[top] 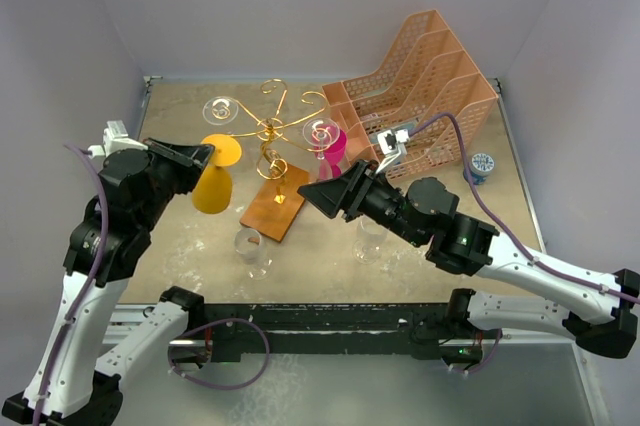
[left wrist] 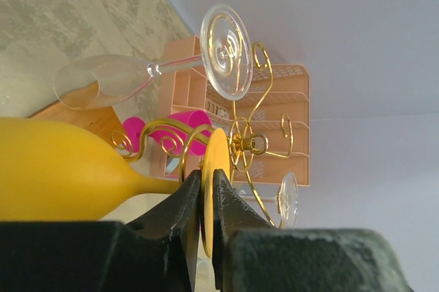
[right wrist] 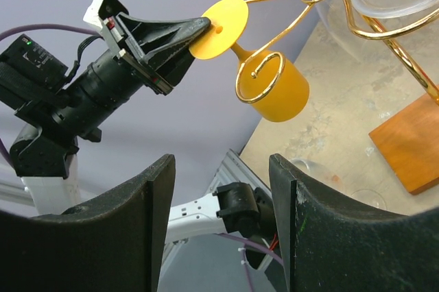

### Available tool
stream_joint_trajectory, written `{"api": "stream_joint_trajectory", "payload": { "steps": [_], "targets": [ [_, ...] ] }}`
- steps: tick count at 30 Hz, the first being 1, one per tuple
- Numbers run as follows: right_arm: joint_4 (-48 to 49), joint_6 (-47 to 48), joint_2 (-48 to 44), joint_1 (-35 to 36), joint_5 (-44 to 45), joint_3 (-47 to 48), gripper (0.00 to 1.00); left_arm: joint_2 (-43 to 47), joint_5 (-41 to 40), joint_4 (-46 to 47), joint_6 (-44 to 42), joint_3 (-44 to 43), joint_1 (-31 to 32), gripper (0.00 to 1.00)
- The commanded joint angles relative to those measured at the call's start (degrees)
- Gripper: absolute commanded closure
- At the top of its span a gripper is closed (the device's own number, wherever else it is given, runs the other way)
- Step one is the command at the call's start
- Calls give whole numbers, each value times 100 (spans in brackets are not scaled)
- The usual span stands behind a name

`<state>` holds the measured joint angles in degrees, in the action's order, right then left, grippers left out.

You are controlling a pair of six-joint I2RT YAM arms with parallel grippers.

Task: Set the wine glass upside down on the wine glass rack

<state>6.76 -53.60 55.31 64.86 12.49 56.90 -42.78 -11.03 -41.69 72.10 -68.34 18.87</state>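
White arms (top: 68,318) carry black fingers (right wrist: 145,234), purple cables (top: 245,371), perhaps green lights (right wrist: 27,42).

No legible text, number or brand appears in any view. Small gold mount (top: 279,198) on the brown base of the wine glass rack (top: 262,216): any marking too small to read. Blue-and-white round object (top: 481,165) on the table (top: 320,241): pattern unreadable.

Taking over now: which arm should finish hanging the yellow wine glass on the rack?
Left. The left gripper grips the yellow wine glass by its foot, bowl down, at a scroll arm of the wine glass rack. The right gripper is open, empty.
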Motion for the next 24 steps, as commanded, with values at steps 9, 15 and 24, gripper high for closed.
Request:
{"api": "stream_joint_trajectory", "payload": {
  "steps": [9, 15, 24],
  "targets": [
    [76, -24, -27, 15, 20, 121, 41, -95, -9, -510, -726, -628, -4, 79],
    [-275, 37, -6, 17, -16, 137, 40, -81, -12, -862, -996, -801, 1, 69],
    [-845, 1443, 108, 17, -446, 464, 38, 89, -378, -1305, -1437, -1132, -4, 64]
  ]
}}
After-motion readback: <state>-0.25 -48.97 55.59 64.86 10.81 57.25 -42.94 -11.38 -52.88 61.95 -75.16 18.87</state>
